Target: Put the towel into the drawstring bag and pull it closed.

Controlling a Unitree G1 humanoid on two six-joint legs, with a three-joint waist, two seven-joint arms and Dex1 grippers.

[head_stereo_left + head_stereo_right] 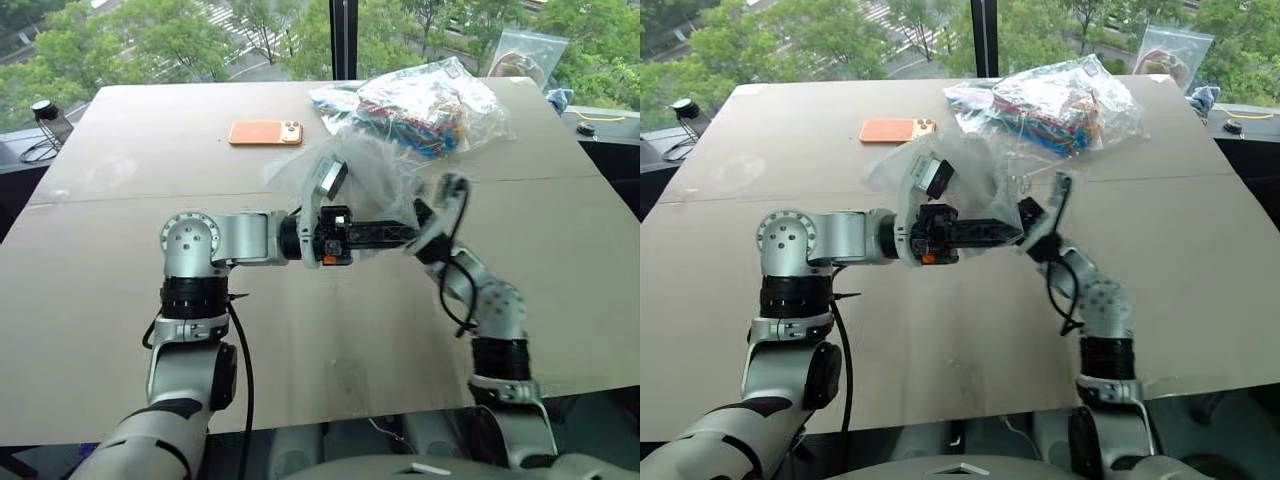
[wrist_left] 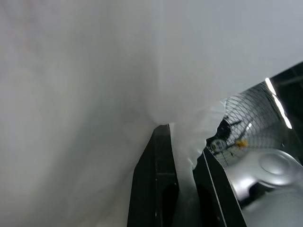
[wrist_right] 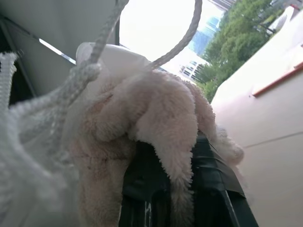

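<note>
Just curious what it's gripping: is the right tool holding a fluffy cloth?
Yes, in the right wrist view the right tool is shut on the cream towel, which bulges over its black fingers.

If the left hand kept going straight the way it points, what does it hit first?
Most likely the right hand, just past the left hand, both gripping the drawstring bag. Depth between them is unclear.

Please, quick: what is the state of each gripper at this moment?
Left gripper: shut on the drawstring bag, pinching its thin film.
Right gripper: shut on the towel, beside the bag's cord.
</note>
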